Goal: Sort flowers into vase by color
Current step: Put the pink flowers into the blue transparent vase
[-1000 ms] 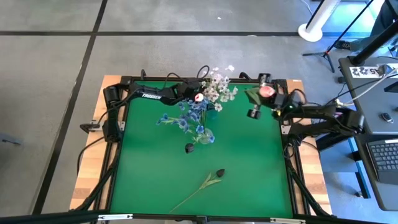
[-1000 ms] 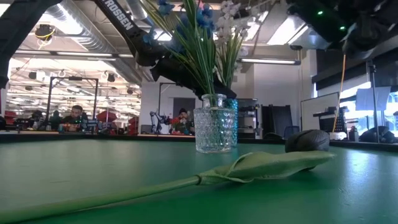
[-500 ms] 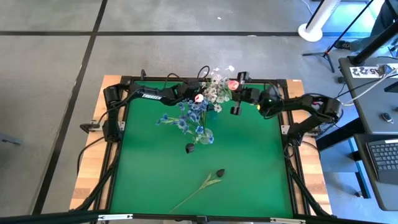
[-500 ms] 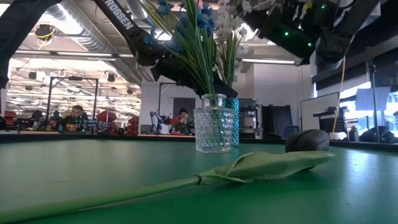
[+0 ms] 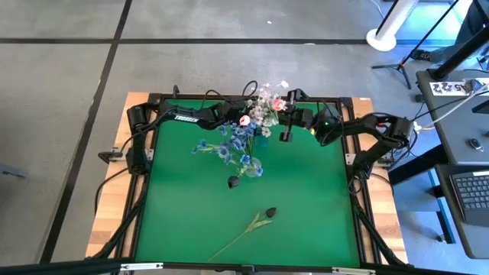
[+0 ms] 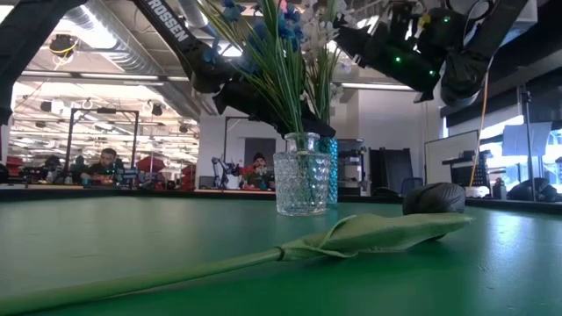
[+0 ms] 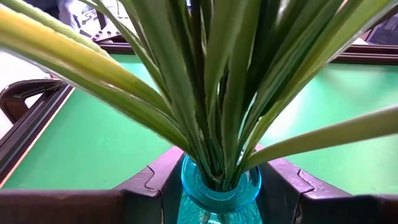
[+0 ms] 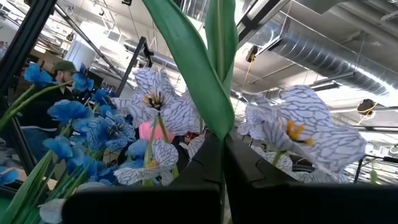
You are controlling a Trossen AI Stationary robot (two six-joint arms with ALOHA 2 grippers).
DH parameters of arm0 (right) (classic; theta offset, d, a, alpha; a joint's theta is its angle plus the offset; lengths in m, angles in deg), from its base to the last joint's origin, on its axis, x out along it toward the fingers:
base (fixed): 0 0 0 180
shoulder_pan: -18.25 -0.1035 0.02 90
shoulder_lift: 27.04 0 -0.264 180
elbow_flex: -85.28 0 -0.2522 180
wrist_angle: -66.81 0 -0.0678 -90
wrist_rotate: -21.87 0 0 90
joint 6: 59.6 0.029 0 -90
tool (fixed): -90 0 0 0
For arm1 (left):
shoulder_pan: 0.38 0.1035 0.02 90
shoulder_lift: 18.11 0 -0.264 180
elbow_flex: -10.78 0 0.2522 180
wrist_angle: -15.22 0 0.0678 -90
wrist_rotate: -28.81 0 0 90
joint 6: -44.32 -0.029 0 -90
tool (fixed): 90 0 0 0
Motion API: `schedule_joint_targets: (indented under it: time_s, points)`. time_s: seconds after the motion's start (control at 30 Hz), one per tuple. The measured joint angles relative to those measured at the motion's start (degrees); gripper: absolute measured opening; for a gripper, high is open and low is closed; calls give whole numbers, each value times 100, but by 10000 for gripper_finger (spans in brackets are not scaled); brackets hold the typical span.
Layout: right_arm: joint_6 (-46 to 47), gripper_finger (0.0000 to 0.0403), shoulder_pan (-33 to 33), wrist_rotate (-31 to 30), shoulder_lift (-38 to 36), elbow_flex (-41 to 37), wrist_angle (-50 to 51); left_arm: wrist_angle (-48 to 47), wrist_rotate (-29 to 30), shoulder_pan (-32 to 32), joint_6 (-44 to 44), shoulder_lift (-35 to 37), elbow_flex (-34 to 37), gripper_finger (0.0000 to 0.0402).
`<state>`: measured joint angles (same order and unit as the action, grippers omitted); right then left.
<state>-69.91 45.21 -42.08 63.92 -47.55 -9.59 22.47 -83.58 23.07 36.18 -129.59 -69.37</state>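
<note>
The left arm reaches in from the table's (image 5: 306,221) left rear corner, and the left gripper (image 5: 256,130) sits at the teal vase (image 7: 219,193) near the back of the green table. In the left wrist view its dark fingers (image 7: 146,186) stand on either side of the vase's neck, very near the glass; whether they press on it, or merely flank it, cannot be told. Green stalks and leaves (image 7: 211,93) rise out of that vase.

Just in front of it stands a clear cut-glass vase (image 6: 299,184), with blue blossoms (image 5: 229,149) spreading out above it. A pink tulip (image 5: 244,120) shows at the left gripper, with white blossoms (image 5: 265,111) beside it at the table's back edge. A dark tulip head (image 5: 232,182) hangs over the middle of the table.

Further forward, a near-black tulip (image 5: 270,212) lies flat on the cloth, well apart from both vases, its stalk (image 5: 233,241) trailing toward the front edge.

The right arm comes in from the right side, high above the table. The right gripper (image 5: 289,103) is closed on the stem of a second pink tulip (image 5: 280,103), holding it right up against the white blossoms. In the right wrist view, the green leaf (image 8: 199,68) of that stem rises from between the closed fingers (image 8: 261,180), with white veined flowers (image 8: 298,127) and blue ones (image 8: 74,118) just beyond.
</note>
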Motion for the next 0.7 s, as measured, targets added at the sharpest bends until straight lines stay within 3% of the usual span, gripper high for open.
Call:
schedule_joint_targets:
  time_s: [0.53,0.7]
  points:
    - [-99,0,-449,54,7,413,31,148,-3,-52,20,20,-13,153]
    - [-301,0,-444,-305,126,319,178,139,-4,-112,9,20,-13,153]
